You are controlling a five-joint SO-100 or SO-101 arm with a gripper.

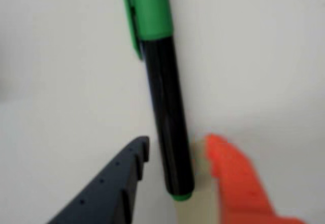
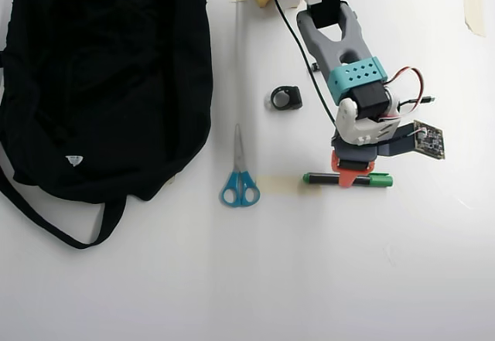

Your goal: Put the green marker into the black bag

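On the white table, directly beneath the arm, the green marker is seen lying flat: black barrel, bright green cap; it is straddled by the spread gripper, not yet pinched; the black bag is set well apart at the overhead view's left.

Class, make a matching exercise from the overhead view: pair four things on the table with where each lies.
Things:
1. black bag
2. scissors
3. green marker
4. black ring-shaped piece

Places:
A. under the gripper
B. far left of the view
C. between bag and marker, blue handles toward the bottom
D. above the scissors, near the arm

Pairs: 1-B, 2-C, 3-A, 4-D
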